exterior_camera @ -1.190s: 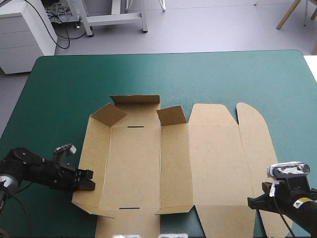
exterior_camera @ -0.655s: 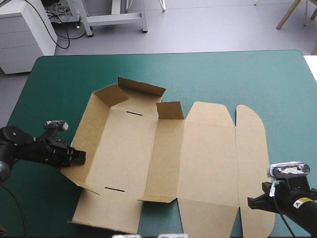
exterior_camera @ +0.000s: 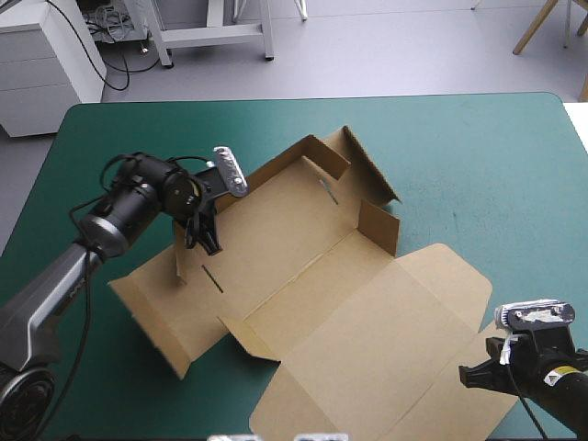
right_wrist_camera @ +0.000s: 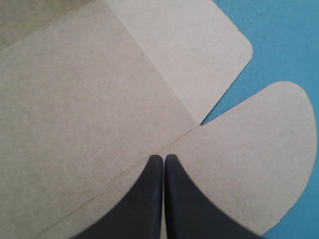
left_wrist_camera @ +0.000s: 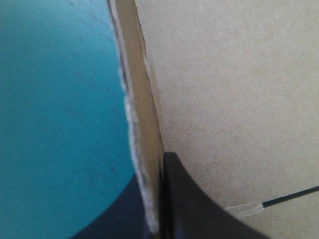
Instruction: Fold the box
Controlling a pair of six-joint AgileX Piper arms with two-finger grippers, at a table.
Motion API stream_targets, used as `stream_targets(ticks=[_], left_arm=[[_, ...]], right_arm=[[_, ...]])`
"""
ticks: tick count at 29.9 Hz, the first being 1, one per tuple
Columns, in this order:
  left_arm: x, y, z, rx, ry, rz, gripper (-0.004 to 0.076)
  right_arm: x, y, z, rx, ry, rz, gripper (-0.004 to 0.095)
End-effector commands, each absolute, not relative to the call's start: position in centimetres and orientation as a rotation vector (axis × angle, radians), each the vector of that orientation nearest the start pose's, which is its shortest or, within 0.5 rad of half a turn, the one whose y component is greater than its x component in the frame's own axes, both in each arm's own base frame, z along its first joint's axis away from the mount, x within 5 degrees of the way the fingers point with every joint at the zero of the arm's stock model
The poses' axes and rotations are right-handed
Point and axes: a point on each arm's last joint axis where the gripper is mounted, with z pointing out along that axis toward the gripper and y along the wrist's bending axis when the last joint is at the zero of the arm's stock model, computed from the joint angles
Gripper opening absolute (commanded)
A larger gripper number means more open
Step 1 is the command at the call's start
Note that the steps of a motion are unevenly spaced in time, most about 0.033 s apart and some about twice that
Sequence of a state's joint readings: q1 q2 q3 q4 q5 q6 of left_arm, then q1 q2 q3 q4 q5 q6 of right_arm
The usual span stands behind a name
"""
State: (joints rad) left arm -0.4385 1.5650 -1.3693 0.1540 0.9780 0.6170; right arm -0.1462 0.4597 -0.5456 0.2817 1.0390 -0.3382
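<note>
Since just before, swung the box (exterior_camera: pixel 312 276) a good part-turn across the teal-green worktop (exterior_camera: pixel 478 156) and carried the left hand (exterior_camera: pixel 208 241) from the near-left side up to mid-worktop. From above: now lies askew at the worktop's middle, far walls and corner tabs partly raised, lid and flaps flat toward the near-right corner. Grips the side wall (exterior_camera: pixel 188 266) from above, probably to stand it up along its crease and to steer the whole sheet. Holds the right hand (exterior_camera: pixel 469 375) still above the sheet at the near-right, by the lid's outer edge. Through the left wrist: shows black fingers (left_wrist_camera: pixel 199 209) clamped on the wall's raw edge, one on each face, worktop outside, box floor with its slot (left_wrist_camera: pixel 291 197) inside. Through the right wrist: shows fingers pressed together in one point, nothing between them, over the crease joining the lid (right_wrist_camera: pixel 75 99) and a rounded flap (right_wrist_camera: pixel 259 159); not touching it. Likely waiting there while the wall goes up.
</note>
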Motion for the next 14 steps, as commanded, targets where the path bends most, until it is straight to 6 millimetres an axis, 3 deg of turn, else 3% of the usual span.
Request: stream_targets(ticks=[1,8,14], left_arm=[[30.6,-15.9,35.2,1.479,1.893,0.472,-0.0010],[29.8,-21.6,36.1,1.611,1.427,0.606,-0.0010],[28.3,-24.5,36.9,1.624,1.215,0.556,-0.0010]], right_arm=[[7.2,1.2,29.2,-0.158,2.317,0.129,-0.0014],[7.2,1.2,29.2,-0.158,2.317,0.129,-0.0014],[7.2,1.2,29.2,-0.158,2.315,0.129,-0.0014]])
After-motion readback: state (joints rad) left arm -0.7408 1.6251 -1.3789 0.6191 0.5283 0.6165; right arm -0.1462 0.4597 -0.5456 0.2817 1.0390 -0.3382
